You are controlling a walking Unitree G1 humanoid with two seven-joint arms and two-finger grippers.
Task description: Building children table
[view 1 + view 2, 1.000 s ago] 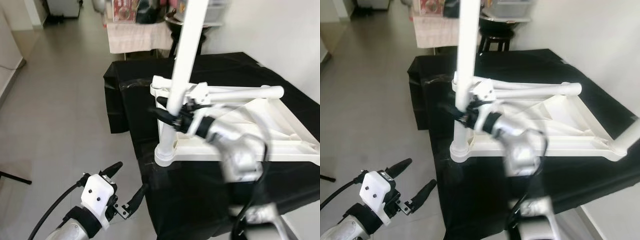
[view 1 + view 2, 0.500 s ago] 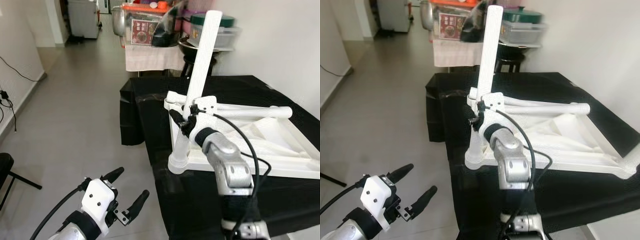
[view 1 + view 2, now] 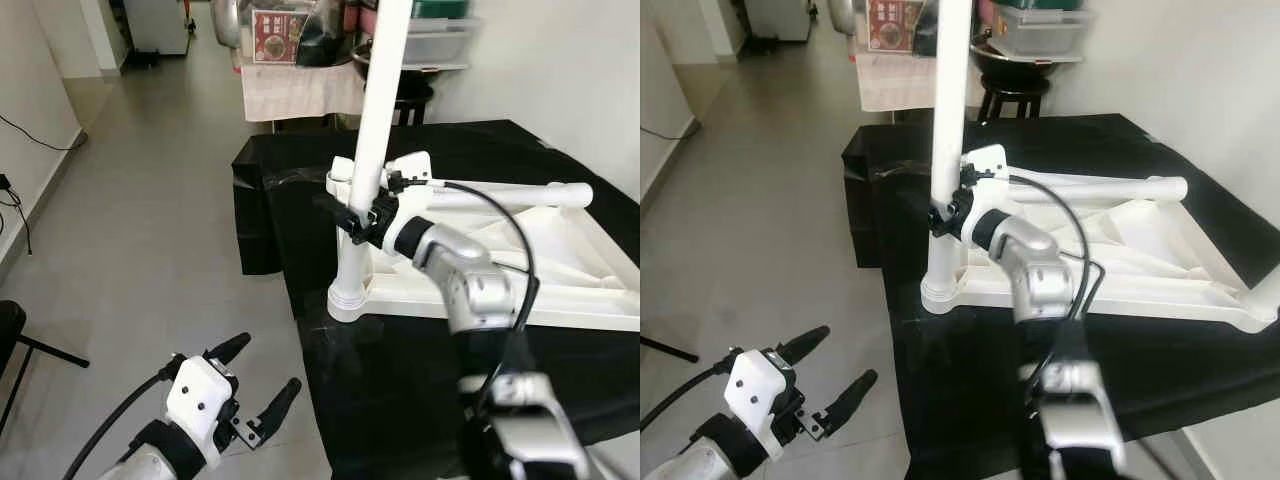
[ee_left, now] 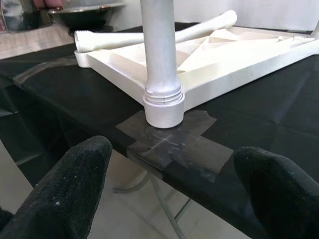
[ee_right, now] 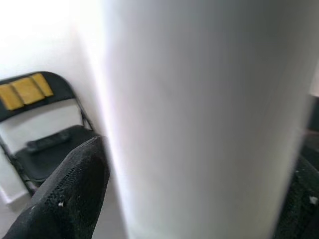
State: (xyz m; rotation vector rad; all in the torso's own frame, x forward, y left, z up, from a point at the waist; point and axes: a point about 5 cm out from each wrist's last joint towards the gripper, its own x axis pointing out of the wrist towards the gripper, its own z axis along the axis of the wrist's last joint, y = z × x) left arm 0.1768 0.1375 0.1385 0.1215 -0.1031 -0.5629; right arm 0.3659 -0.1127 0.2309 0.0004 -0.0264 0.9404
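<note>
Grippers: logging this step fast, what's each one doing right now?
Left gripper: open, holding nothing, low beside the table.
Right gripper: shut on the upright white leg.

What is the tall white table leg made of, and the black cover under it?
The table leg looks like smooth, slightly glossy moulded plastic: ringed end, soft sheen. The black cover looks like thin matte cloth or sheeting: it creases and drapes over the edge. Neither is certain.
</note>
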